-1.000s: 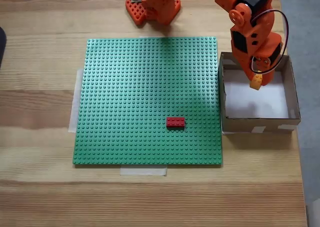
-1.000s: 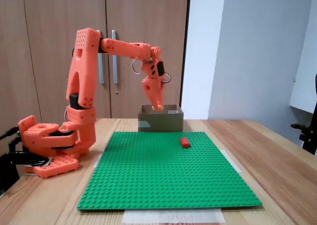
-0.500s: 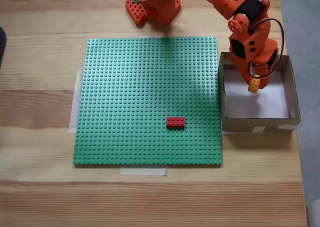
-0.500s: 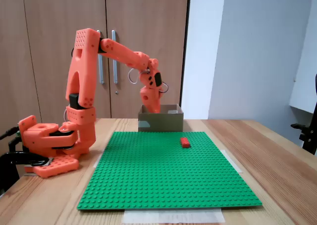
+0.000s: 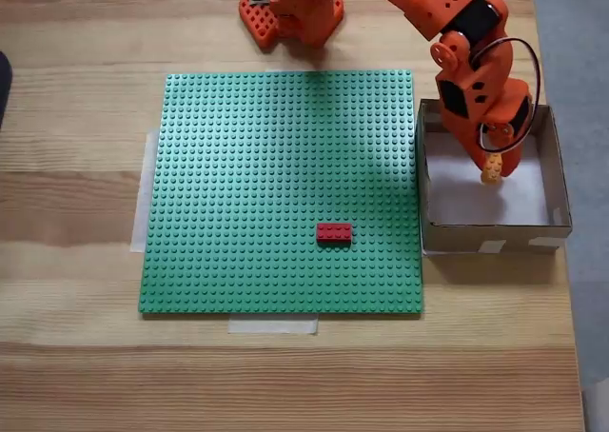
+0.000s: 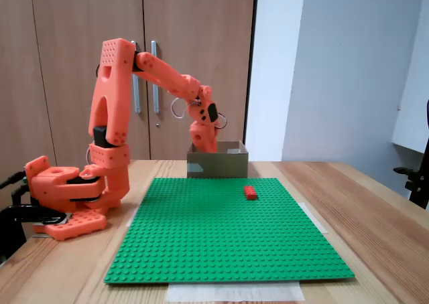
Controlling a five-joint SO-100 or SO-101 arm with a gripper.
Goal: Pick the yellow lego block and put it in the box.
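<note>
Baseplate: large green studded square [image 5: 281, 189], lying flat on the table.
Red brick: small [image 5: 334, 231], sitting on the baseplate toward its lower right in the top-down view.
Table: pale wood [image 5: 76, 356].
Tape: pale strips [image 5: 272, 326] at the baseplate's edges.
Background: wooden cabinet doors [image 6: 80, 23].

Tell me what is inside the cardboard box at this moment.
Seen from above, the gripper reaches down into the box, with the yellow block at its tip over the white bottom. The arm covers part of the floor; the side view's wall hides the inside.
</note>
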